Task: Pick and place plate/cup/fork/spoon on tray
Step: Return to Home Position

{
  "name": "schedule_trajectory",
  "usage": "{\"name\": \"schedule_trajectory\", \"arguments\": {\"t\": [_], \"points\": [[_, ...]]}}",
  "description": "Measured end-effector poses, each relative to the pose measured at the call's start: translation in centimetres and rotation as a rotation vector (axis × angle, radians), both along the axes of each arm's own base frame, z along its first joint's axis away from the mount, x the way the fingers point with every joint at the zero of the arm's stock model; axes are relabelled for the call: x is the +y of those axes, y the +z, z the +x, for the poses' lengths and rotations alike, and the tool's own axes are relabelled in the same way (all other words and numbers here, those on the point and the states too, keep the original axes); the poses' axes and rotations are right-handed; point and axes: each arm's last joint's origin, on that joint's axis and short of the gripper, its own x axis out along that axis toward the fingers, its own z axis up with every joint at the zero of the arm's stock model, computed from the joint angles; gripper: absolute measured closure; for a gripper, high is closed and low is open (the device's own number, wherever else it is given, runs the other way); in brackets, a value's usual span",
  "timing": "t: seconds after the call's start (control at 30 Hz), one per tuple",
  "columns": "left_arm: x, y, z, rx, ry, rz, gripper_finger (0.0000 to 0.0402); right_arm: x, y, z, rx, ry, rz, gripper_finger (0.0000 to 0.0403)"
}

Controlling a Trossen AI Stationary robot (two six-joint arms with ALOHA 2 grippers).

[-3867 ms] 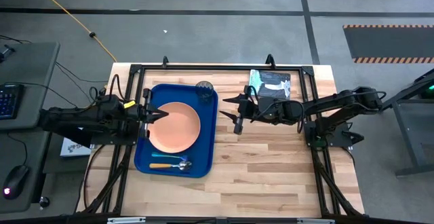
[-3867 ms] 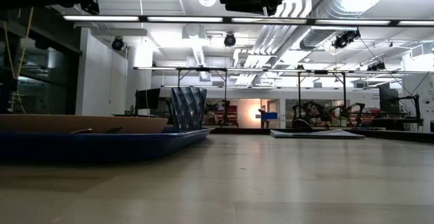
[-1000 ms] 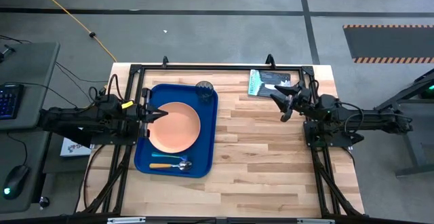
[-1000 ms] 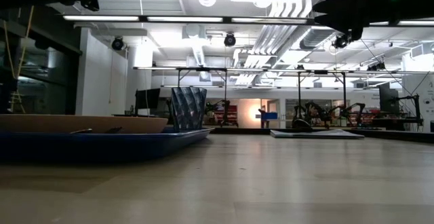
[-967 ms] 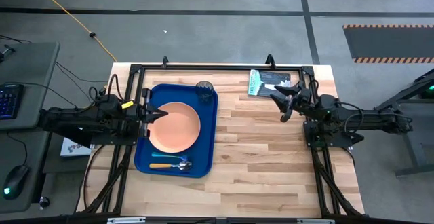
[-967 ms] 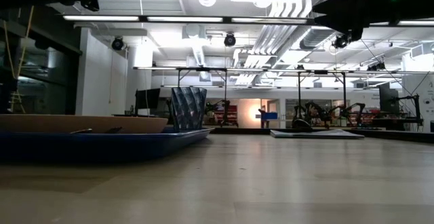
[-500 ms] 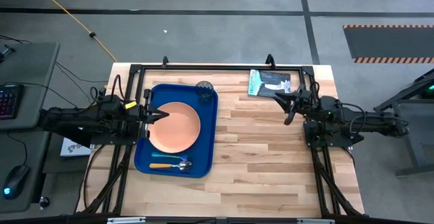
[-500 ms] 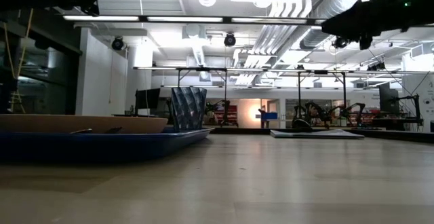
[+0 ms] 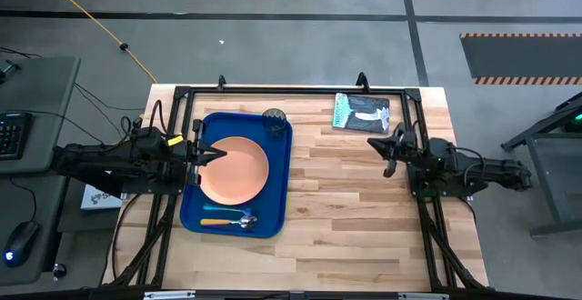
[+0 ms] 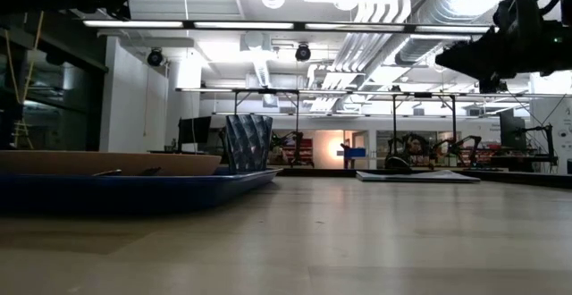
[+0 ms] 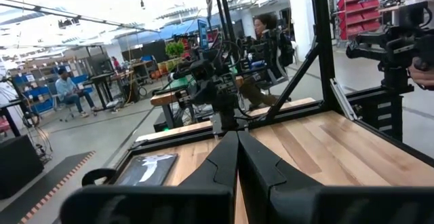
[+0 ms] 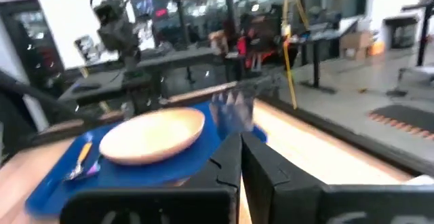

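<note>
The dark-blue tray [image 9: 281, 184] lies on the table's left half. On it rest the peach plate [image 9: 233, 170], the dark cup [image 9: 275, 118] upright at its far right corner, and the light-blue fork [image 9: 220, 209] and orange-handled spoon [image 9: 232, 221] side by side at its near end. The right wrist view shows the same plate [image 12: 152, 136] and cup [image 12: 232, 112]. My left gripper [image 9: 221, 153] hangs shut over the plate's left rim, high above it. My right gripper [image 9: 386, 157] is shut and holds nothing, near the table's right edge.
A flat teal-and-black packet [image 9: 362, 112] lies at the table's far right, just beyond my right gripper. Bare wood spans the middle and near side between the tray and the black frame rails [image 9: 420, 200]. People sit in the room beyond the table.
My right gripper has drawn back toward the table's right edge and a little toward its near edge, away from the packet. Its fingers have shut from wide open, on nothing. The tray and everything on it have stayed put.
</note>
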Motion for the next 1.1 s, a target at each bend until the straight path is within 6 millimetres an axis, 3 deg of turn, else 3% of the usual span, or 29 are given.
{"name": "schedule_trajectory", "arguments": {"t": [0.13, 0.77, 1.1], "points": [[0.0, 0.0, 0.0, 0.002, 0.0, 0.0, 0.0401, 0.2, -0.4, 0.1, 0.045, 0.055, -0.012, 0.0395], [-0.1, -0.4, 0.0, 0.04, -0.027, -0.047, 0.0401, 0.0, -0.9, 0.5, 0.116, 0.012, -0.019, 0.04], [-0.1, -4.1, -0.7, -0.07, -0.037, -0.127, 0.0401, 0.0, -0.9, 0.5, 0.116, 0.017, -0.019, 0.04]]}}
